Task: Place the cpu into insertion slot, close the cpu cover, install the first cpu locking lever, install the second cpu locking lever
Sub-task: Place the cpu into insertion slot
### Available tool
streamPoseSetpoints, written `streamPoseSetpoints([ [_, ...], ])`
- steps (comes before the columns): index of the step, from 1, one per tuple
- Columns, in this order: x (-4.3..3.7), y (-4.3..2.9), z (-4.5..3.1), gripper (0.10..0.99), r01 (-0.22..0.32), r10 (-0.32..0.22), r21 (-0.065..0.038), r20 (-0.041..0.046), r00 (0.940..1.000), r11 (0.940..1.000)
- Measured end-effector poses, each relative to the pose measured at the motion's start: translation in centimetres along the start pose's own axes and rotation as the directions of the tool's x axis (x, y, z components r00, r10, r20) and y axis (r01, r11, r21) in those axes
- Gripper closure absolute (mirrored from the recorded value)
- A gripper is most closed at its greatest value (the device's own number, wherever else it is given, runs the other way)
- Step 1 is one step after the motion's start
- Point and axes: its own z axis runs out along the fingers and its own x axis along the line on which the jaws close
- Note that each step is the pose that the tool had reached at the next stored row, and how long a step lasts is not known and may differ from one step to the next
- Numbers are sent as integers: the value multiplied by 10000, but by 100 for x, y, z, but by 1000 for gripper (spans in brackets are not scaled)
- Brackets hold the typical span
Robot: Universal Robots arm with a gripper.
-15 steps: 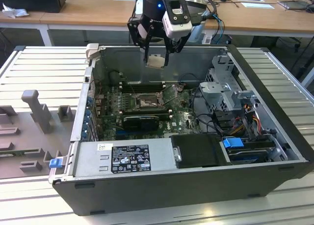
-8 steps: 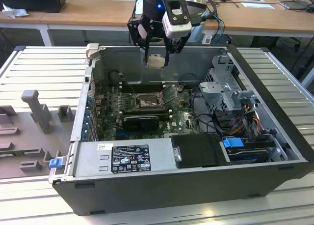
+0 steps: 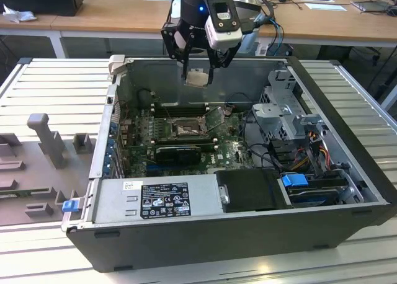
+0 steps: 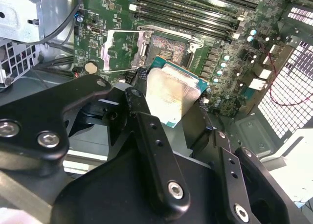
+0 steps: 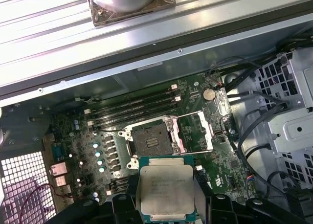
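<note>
My gripper (image 3: 197,79) hangs above the open computer case, shut on the cpu (image 3: 197,78), a flat square chip with a pale silvery top. The cpu (image 5: 166,190) sits between the black fingers (image 4: 146,131) in both wrist views, its green edge showing. Below, on the green motherboard, the insertion slot (image 5: 152,139) lies bare with its dark centre exposed (image 4: 166,49). The cpu cover (image 5: 194,132), a thin metal frame, is swung open beside the slot (image 4: 124,50). In the exterior view the slot (image 3: 184,130) lies below and slightly toward the exterior view's left of the gripper.
Long black memory slots (image 5: 132,106) run beside the socket. A metal drive cage (image 3: 288,113) and cables fill the case toward the exterior view's right. The power supply (image 3: 164,197) lines the case's near side. A grey tray with fixtures (image 3: 37,166) lies on the exterior view's left.
</note>
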Motion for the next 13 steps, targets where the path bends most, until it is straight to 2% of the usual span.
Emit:
streamPoseSetpoints([
  [13,0,-1,7,557,-36,36,1,3,10000,10000],
])
